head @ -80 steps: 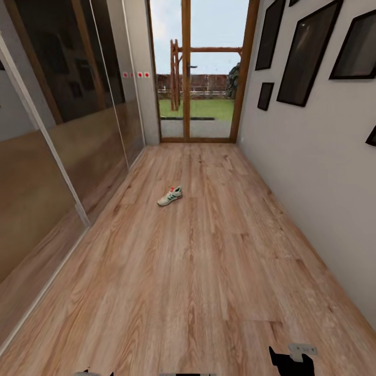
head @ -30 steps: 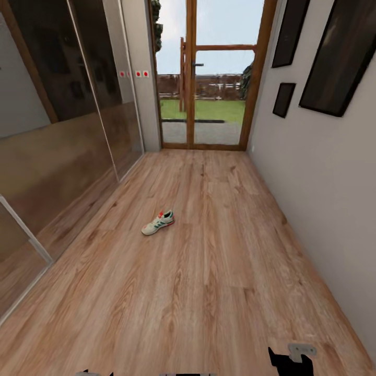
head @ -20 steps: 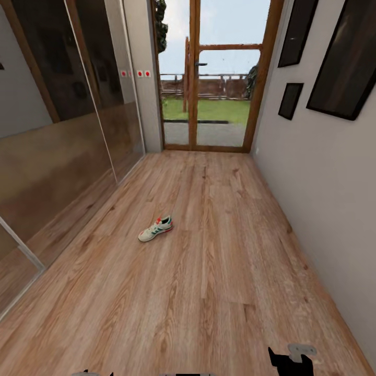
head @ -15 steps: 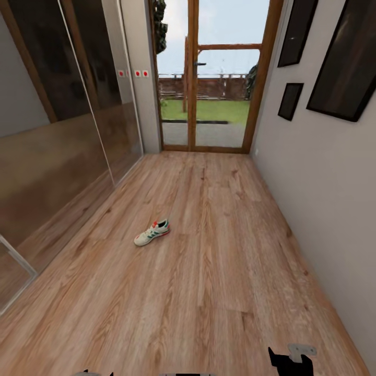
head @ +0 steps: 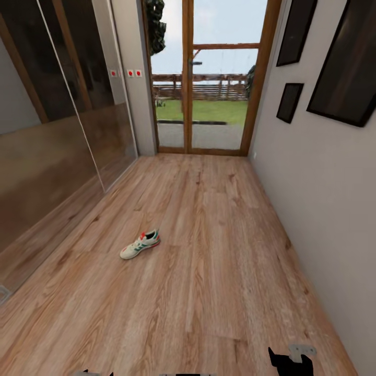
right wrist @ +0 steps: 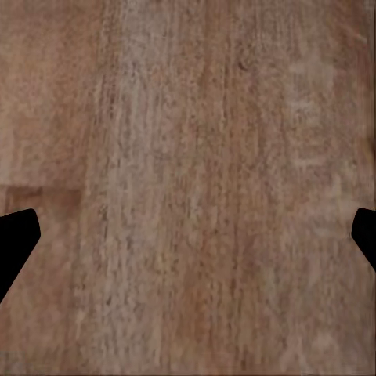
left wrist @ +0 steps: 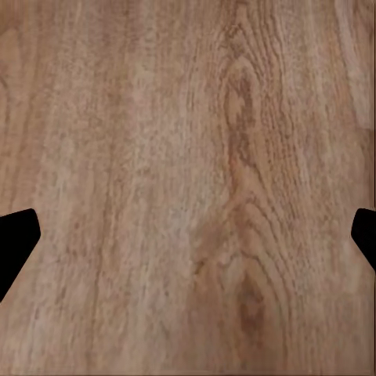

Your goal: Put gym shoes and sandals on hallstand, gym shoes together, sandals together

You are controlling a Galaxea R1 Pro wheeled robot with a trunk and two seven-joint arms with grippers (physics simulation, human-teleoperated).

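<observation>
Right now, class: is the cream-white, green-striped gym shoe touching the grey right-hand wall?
Apart. The head view shows the cream-white gym shoe with bare wood-plank floor between it and the grey wall.

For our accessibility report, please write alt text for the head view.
One cream-white gym shoe with green stripes lies alone on the wood-plank corridor floor. Ahead stands a glazed wooden door onto a garden; mirrored panels line one wall, dark framed pictures the other.

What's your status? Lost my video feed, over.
Both hands open, empty: left hand, right hand over bare floor. One sneaker ahead on the floor, left of centre. Nothing between us and it.
</observation>
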